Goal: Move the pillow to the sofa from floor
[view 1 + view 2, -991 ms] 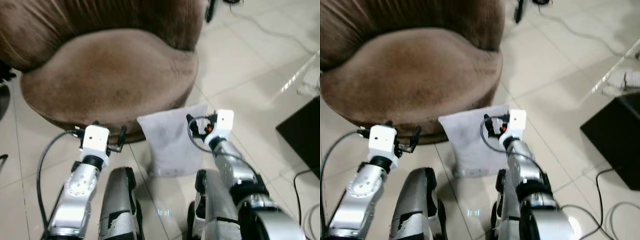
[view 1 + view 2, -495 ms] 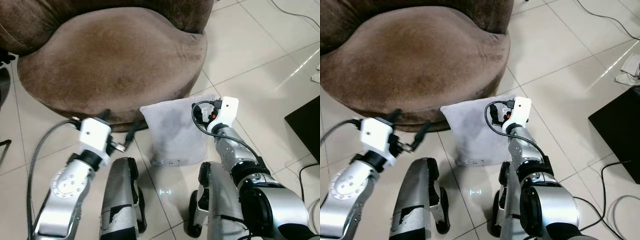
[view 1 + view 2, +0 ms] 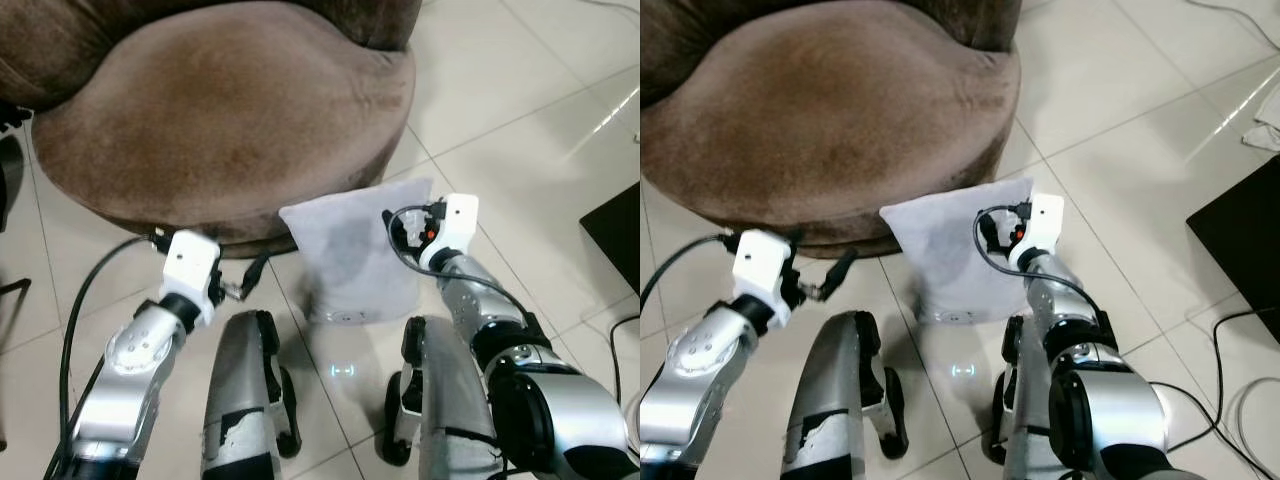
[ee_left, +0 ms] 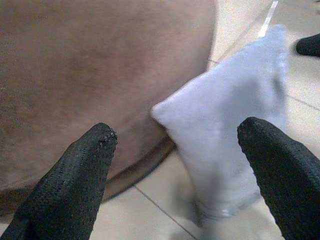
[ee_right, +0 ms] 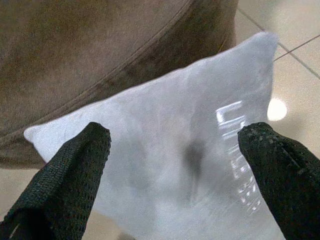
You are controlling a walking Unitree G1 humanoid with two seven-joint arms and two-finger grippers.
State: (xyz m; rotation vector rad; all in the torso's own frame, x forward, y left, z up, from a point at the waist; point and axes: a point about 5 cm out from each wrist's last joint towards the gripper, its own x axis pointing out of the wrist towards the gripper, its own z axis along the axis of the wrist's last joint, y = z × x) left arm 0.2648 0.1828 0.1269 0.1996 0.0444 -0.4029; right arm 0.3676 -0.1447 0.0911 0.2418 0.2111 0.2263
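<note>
1. Both grippers spread wide: right gripper [image 5: 175, 160] over the pillow, left gripper [image 4: 175, 175] beside its corner.
2. Brown sofa [image 3: 220, 110]: rounded front edge; open tiled floor [image 3: 520, 130] to its right.
3. Grey pillow [image 3: 350, 250] stands upright on the floor, apparently leaning against the sofa base, long axis vertical.

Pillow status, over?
Both grippers open: right facing pillow, left beside it. Pillow on floor, leaning on sofa. Nothing between.

Sofa [image 3: 200, 110] cut off at top edge; right pincer [image 3: 392, 222] hides part of pillow's right side.
</note>
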